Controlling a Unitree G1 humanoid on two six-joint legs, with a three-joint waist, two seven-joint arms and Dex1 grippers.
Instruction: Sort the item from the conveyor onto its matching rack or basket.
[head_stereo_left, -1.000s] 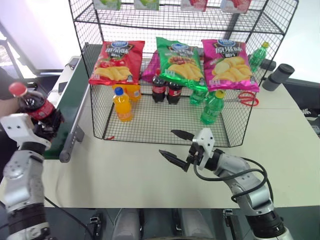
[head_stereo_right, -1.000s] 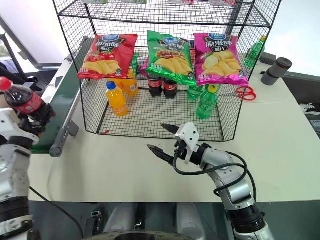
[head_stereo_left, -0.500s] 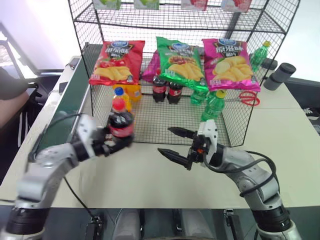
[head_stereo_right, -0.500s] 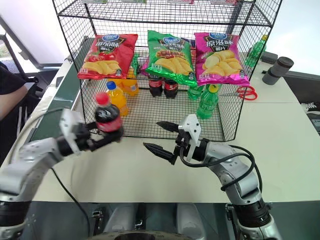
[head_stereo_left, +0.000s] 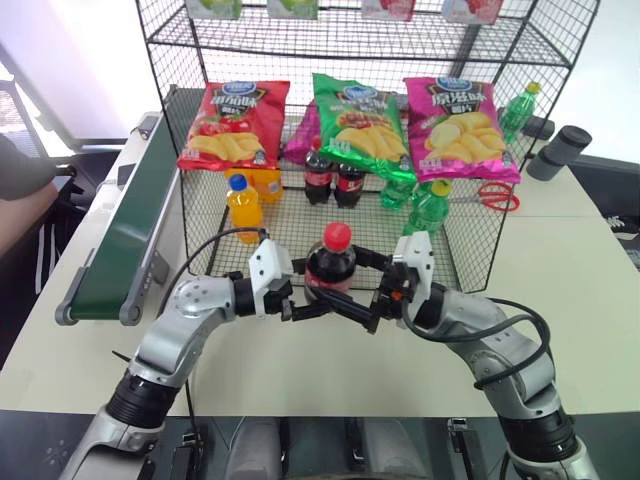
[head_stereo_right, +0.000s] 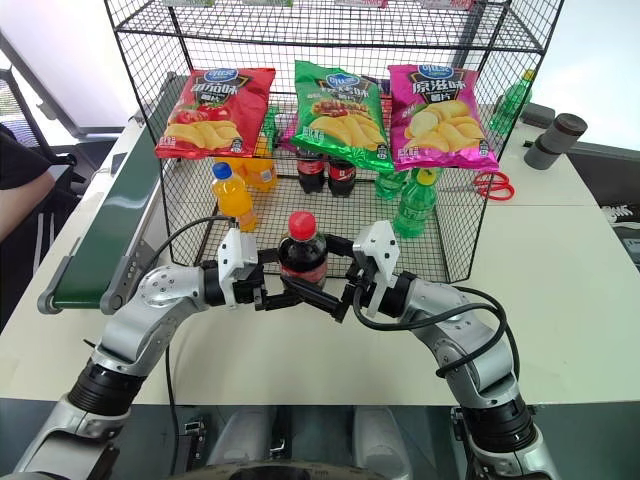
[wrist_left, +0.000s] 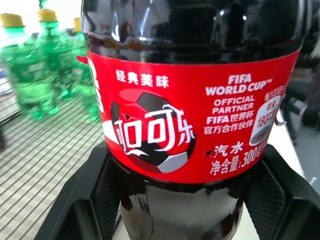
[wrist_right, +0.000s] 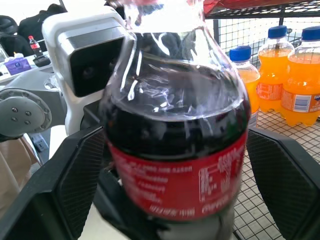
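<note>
Glossy clear plastic cola bottle (head_stereo_left: 330, 267) with smooth label; matt black wire-mesh rack (head_stereo_left: 300, 245).

On the red label (wrist_left: 192, 117) of the cola bottle (head_stereo_left: 330, 262), "FIFA WORLD CUP", "OFFICIAL PARTNER" and "FIFA世界杯 官方合作伙伴" are printed in white. The line "经典美味" is set at the label's upper edge, and "汽水" with "净含量: 300" at its lower edge. Large white brand characters are laid over a football picture. Small white print on the label's other face cannot be read. The small lettering at the top of the crisp bags (head_stereo_left: 235, 124) is perhaps a brand logo, but the large lettering on the pink bag reads "原滋味".
</note>
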